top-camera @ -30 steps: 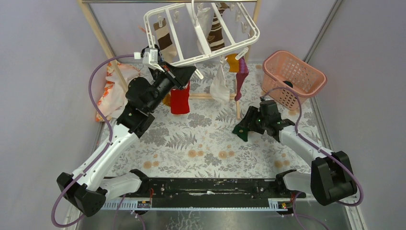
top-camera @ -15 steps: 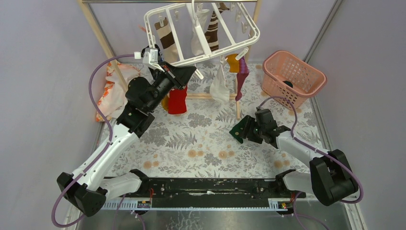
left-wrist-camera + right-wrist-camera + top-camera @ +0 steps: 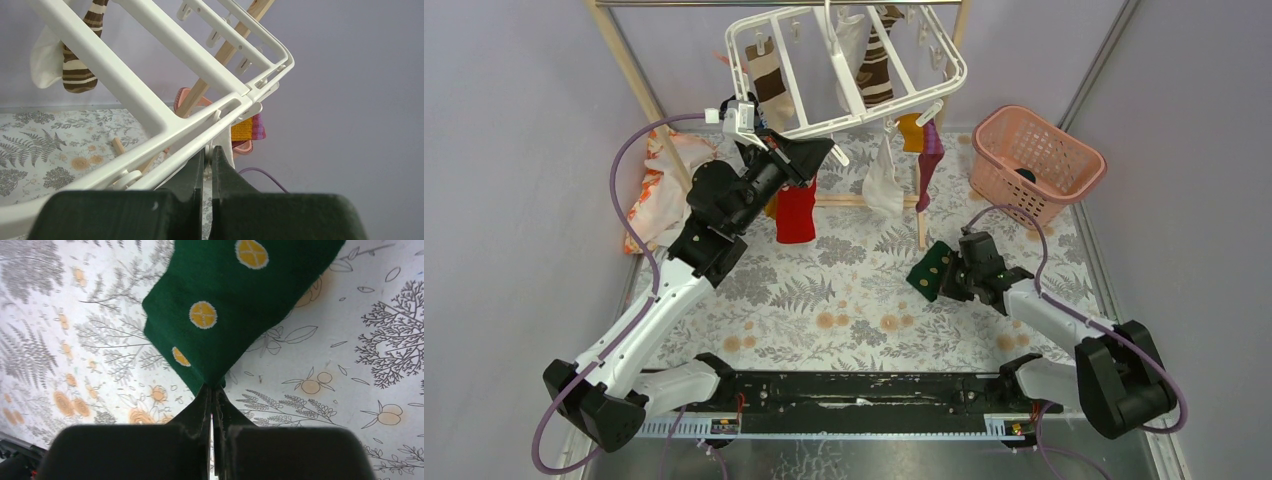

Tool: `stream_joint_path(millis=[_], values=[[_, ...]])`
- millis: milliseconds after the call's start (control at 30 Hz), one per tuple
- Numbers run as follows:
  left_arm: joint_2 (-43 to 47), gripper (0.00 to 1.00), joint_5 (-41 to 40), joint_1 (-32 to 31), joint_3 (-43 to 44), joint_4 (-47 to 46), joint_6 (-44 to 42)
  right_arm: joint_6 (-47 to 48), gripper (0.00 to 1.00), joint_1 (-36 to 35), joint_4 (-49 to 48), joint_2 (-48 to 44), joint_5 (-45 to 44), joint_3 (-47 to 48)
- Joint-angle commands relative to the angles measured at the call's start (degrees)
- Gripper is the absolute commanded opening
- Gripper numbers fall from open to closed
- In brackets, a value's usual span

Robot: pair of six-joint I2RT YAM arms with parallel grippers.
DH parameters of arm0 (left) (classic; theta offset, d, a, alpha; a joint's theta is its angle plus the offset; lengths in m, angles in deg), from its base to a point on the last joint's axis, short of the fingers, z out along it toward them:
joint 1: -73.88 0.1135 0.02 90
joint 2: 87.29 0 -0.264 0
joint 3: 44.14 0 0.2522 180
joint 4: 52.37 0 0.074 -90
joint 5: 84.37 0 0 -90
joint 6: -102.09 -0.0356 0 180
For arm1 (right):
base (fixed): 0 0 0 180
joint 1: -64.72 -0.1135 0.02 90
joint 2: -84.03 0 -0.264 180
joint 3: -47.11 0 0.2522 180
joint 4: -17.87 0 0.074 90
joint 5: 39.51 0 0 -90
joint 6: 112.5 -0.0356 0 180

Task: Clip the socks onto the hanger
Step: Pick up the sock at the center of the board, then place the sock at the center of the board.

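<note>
Right end effector (image 3: 212,391) pinches green sock (image 3: 240,295) | left end effector (image 3: 207,154) grips hanger (image 3: 120,80)

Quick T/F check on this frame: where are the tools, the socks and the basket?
1. The right tool pinches a green sock with yellow dots. True.
2. The pink basket is on the robot's left. False: it stands at the far right.
3. A red sock hangs under the near edge of the hanger. True.
4. The green sock is clipped to the hanger. False: the right tool holds it low, apart from the hanger.
5. The left tool is down low, away from the hanger. False: it is raised at the hanger's near edge, its fingers nearly together.
</note>
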State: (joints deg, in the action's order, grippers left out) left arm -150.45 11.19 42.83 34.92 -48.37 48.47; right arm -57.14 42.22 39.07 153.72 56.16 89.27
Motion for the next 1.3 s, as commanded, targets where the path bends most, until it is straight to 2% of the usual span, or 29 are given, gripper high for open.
stream_joint_path(millis=[0, 267, 433, 533, 900, 1100, 1267], values=[[0.22, 0.00, 3.06, -0.07, -0.96, 1.67, -0.74, 0.10, 0.00, -0.35, 1.35, -5.43, 1.21, 3.94], [0.36, 0.00, 3.08, -0.06, -0.99, 1.59, -0.70, -0.17, 0.00, -0.34, 6.90, -15.56, 1.56, 11.19], [0.48, 0.00, 3.18, -0.07, -1.06, 1.50, -0.54, 2.97, 0.00, -0.34, 12.22, -15.25, -0.24, 21.19], [0.55, 0.00, 3.29, -0.05, -1.07, 1.43, -0.52, 3.82, 0.00, -0.26, 12.74, -14.37, -0.54, 23.64], [1.06, 0.00, 2.86, 0.04, -0.95, 1.94, -1.12, 3.23, 0.00, -0.26, 11.29, -14.65, -1.19, 18.14], [1.28, 0.00, 2.71, 0.03, -1.04, 2.00, -1.21, 4.92, 0.00, -0.14, 12.90, -14.10, -3.17, 19.84], [1.24, 0.00, 2.94, 0.53, -1.10, 1.97, -1.17, 5.46, 0.00, 3.93, 13.52, -13.16, -2.69, 20.81]])
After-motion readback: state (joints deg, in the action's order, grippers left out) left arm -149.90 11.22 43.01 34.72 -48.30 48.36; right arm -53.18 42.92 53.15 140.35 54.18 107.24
